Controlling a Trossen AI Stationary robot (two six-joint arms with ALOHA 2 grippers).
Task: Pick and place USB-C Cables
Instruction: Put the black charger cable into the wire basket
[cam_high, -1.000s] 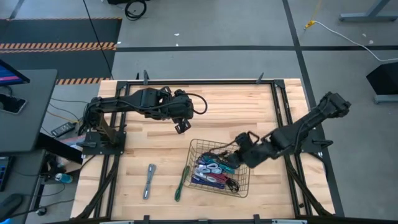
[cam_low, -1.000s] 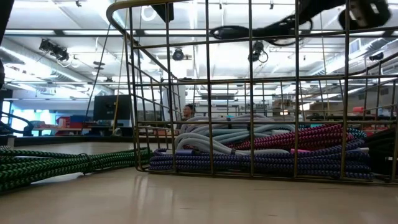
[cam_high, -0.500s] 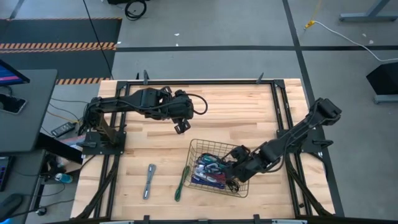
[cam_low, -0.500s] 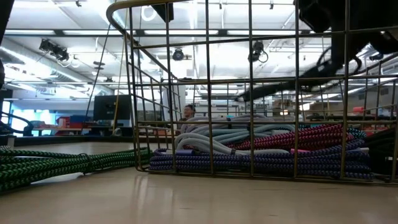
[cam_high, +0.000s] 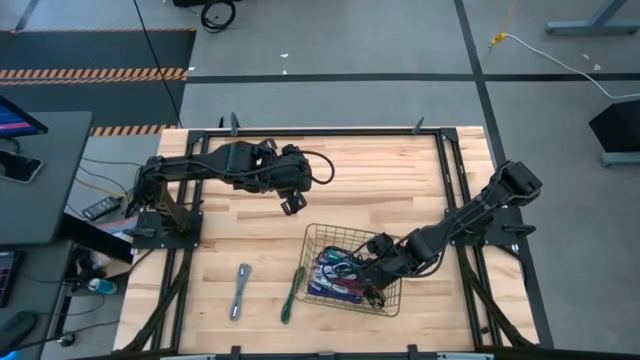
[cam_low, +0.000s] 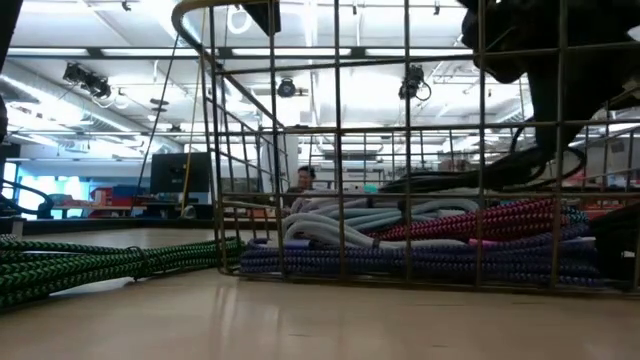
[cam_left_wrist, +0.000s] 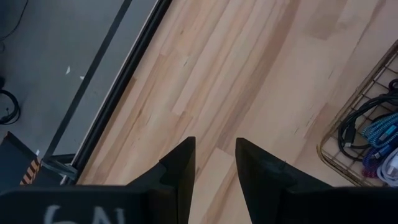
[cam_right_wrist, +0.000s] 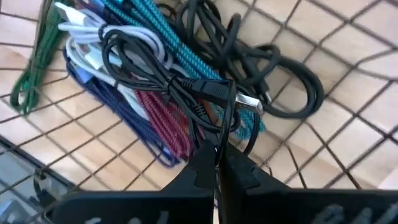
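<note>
A brass-coloured wire-mesh basket (cam_high: 318, 236) stands on the near middle of the table and holds several coiled USB-C cables: blue, red, teal, white and black (cam_right_wrist: 155, 118). My right gripper (cam_high: 374, 264) reaches down into the basket from its right side, shut on a thin black cable (cam_right_wrist: 186, 87). A green cable (cam_high: 291, 293) and a grey cable (cam_high: 240, 290) lie flat on the table left of the basket. My left gripper (cam_left_wrist: 214, 158) hovers open over bare wood, beyond the basket's far left corner. My right gripper pinches a strand of the thin black cable (cam_right_wrist: 222, 134) between its two fingers (cam_right_wrist: 200, 167). It comes slanting down from the table's right side. The cable's loops and its plug (cam_right_wrist: 245, 101) spread over the pile of other cables in the basket.
The basket's wire walls (cam_low: 335, 130) rise around my right gripper. A thick black cable coil (cam_right_wrist: 280, 68) lies in the basket's far part. Metal rails frame the table (cam_high: 330, 130). Bare wood stretches across the far half of the table (cam_high: 370, 175).
My right gripper has moved from above the basket's far right rim toward the near edge and down into the basket. The black cable it holds has come down with it, from high above the basket onto the pile of cables.
</note>
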